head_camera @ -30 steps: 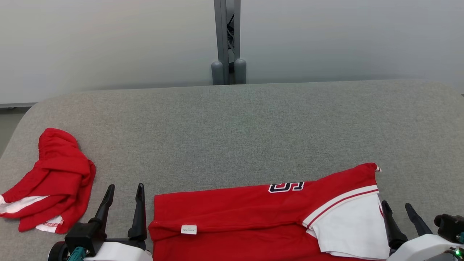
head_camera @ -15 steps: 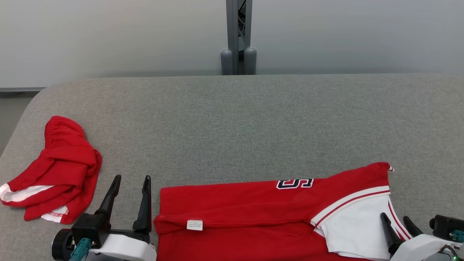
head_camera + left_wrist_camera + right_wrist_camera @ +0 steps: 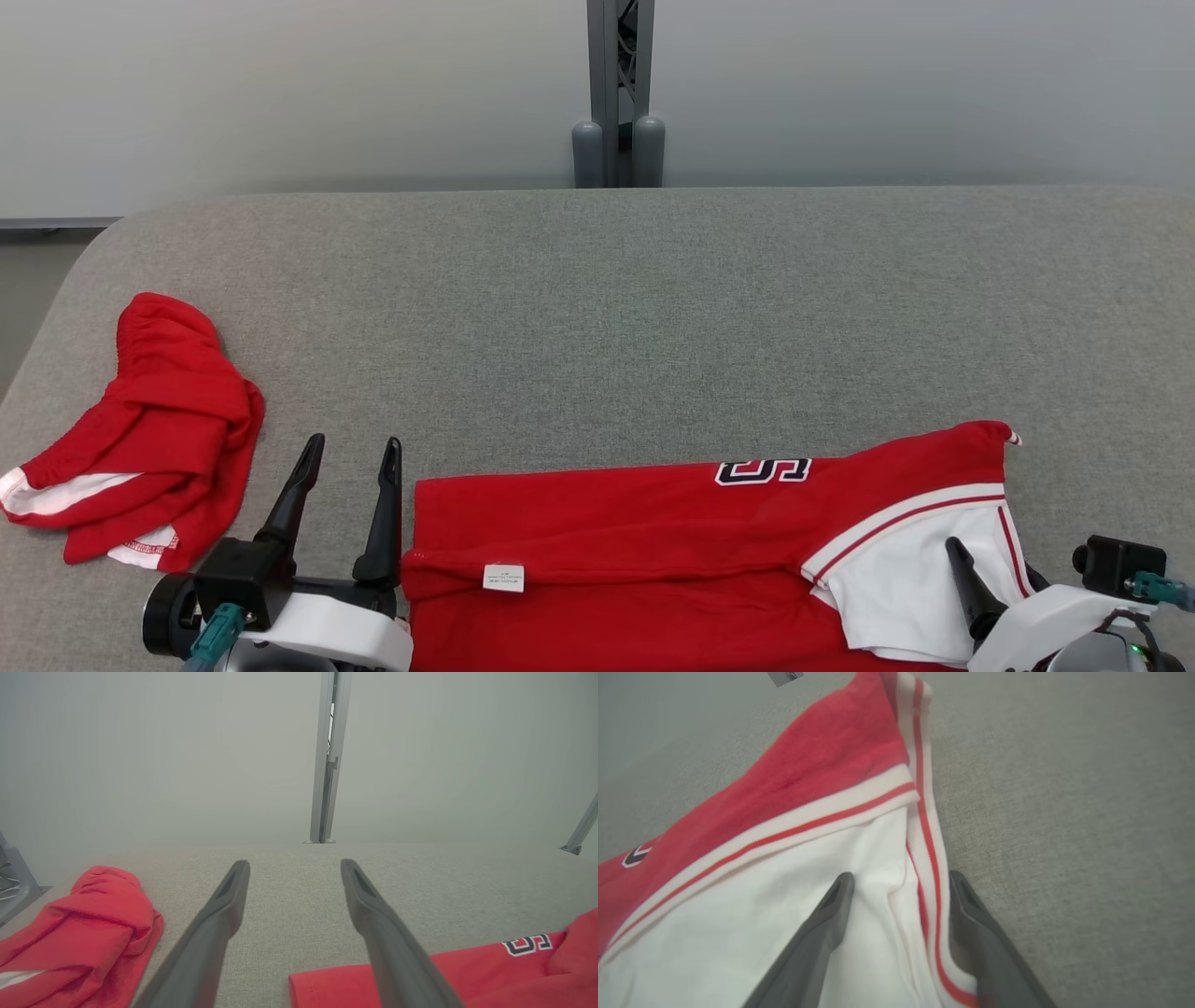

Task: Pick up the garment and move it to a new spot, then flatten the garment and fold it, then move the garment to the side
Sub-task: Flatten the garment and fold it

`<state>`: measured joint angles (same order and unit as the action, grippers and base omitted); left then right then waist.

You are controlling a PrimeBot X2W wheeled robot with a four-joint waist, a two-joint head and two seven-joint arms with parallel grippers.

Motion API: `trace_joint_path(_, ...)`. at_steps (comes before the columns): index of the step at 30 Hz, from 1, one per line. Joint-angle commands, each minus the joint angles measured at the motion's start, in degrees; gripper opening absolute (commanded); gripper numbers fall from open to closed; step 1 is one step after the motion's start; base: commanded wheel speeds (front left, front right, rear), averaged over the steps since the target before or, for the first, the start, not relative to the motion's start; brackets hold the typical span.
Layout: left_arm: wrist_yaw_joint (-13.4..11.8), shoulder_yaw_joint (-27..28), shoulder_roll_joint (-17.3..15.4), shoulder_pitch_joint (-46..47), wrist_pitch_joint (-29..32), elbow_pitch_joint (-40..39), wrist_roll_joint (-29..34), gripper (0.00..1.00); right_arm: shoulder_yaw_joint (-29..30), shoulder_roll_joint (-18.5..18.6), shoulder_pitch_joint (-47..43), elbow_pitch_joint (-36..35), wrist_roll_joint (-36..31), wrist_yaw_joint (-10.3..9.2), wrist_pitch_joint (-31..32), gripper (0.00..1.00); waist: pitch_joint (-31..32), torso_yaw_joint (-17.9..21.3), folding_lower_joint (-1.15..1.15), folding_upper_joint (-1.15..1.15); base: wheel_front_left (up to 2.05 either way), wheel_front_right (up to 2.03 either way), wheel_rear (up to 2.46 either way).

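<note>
At the far left of the grey padded table [image 3: 597,308] lies a crumpled red cloth [image 3: 149,439] with white trim, well apart from the rest. To its right, near the front edge, the left gripper [image 3: 355,441] stands with its two fingers spread and holding nothing, just beside the left edge of the garment [image 3: 653,551]. Beyond the table's far edge, about mid-scene, one metal post [image 3: 616,93] rises against the pale wall. The garment, a red jersey with a white panel, lies flat along the near edge from centre to right, showing a small white label [image 3: 503,578] and a dark number patch [image 3: 762,470]. At its right end the right gripper [image 3: 900,877] is spread wide, one finger over the white panel and the other just outside the striped trim. In all: two red textiles, two grippers, one post.
</note>
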<state>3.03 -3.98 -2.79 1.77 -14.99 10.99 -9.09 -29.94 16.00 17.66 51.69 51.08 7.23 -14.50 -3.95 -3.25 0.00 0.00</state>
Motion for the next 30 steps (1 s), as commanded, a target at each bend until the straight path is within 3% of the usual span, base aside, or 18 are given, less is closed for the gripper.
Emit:
trace_joint_path(1,0.2,0.0,-0.3,0.9,-0.2,0.1,0.2,1.0,-2.0,-1.9,-0.8,0.0,0.7,0.45,1.3,1.0,0.0,0.0,0.0,0.0,0.0,0.0,0.0)
trace_joint_path(2,0.2,0.0,-0.3,1.0,-0.2,0.1,0.1,1.0,-2.7,-1.8,-0.7,-0.2,1.3,0.45,1.2,1.0,0.1,-0.1,0.0,0.0,0.0,0.0,0.0)
trace_joint_path(3,0.1,0.0,-0.3,1.0,-0.2,0.1,0.0,1.0,-3.5,-1.7,-0.6,-0.3,1.8,0.45,1.2,0.84,0.1,-0.1,0.0,0.0,0.0,0.0,0.0)
trace_joint_path(4,0.1,0.0,-0.3,0.9,-0.2,0.2,-0.2,1.0,-4.2,-1.6,-0.5,-0.4,2.4,0.45,1.1,0.41,0.2,-0.1,0.0,0.0,0.0,0.0,0.0)
trace_joint_path(5,0.1,-0.1,-0.3,0.9,-0.2,0.3,-0.3,1.0,-4.8,-1.3,-0.4,-0.5,2.8,0.45,1.0,0.09,0.2,-0.1,0.0,0.0,0.0,0.0,0.0)
trace_joint_path(6,0.0,-0.2,-0.3,0.7,-0.2,0.4,-0.4,1.0,-5.4,-1.1,-0.2,-0.6,3.4,0.45,0.8,0.0,0.3,-0.1,0.0,0.0,0.0,0.0,0.0)
trace_joint_path(21,-0.6,-1.3,-0.3,-0.6,-0.2,1.3,-1.7,1.0,-5.1,6.3,4.1,2.7,8.4,0.23,-0.8,0.0,2.4,0.4,0.0,0.0,0.0,0.0,0.0)
trace_joint_path(30,-0.5,-1.9,-0.3,-0.7,-0.2,1.8,-2.2,1.0,-5.2,11.9,8.5,9.5,7.6,0.23,0.0,0.0,2.9,0.2,0.0,0.0,0.0,0.0,0.0)
